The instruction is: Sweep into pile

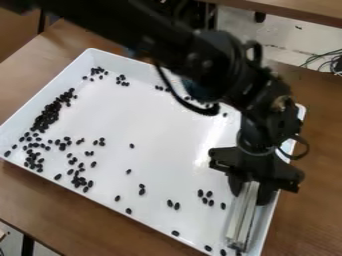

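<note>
Pale sweeper [239, 215], lengthwise toward camera.

Brown wood table [314, 150]; pale floor [294, 40], dark cables [327, 60] behind.

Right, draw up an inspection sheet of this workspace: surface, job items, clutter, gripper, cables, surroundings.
Surface: wooden table bearing a rectangular white tray with raised walls.
Job items: black beans lie in the tray, densest along its left side as seen, with loose groups and singles elsewhere; no single pile. A pale, slatted sweeping tool slants down near the right wall, beans close to its lower end.
Clutter: nothing seen.
Gripper: over the tray's right side, holding the tool's upper end.
Cables: a black one loops off the arm; thin dark ones lie at upper right, beyond the table.
Surroundings: pale floor, another wooden tabletop.
</note>
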Robot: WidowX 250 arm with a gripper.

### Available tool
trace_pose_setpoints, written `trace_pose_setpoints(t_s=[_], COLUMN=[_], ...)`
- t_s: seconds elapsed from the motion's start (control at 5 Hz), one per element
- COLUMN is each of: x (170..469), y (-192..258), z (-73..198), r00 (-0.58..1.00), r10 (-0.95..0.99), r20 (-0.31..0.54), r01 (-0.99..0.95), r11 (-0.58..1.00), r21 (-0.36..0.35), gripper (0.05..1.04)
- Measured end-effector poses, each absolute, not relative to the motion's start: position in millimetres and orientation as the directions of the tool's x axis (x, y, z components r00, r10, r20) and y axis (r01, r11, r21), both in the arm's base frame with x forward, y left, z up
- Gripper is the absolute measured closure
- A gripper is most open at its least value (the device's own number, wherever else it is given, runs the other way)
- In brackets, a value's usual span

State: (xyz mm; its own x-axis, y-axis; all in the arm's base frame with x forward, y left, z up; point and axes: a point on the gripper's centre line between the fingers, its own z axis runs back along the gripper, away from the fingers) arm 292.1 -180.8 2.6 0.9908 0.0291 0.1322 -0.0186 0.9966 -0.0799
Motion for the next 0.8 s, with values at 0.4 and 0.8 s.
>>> trace_pose_setpoints(t_s=[0.4, 0.8], x=[284.1, 295.3], y=[-102.0, -11.9], z=[-3.2, -8.5], r00=[0.991, 0.991], r10=[0.05, 0.046], r20=[0.126, 0.127], r01=[-0.046, -0.052], r11=[0.998, 0.998], r21=[-0.034, 0.045], gripper=[0.731, 0.731])
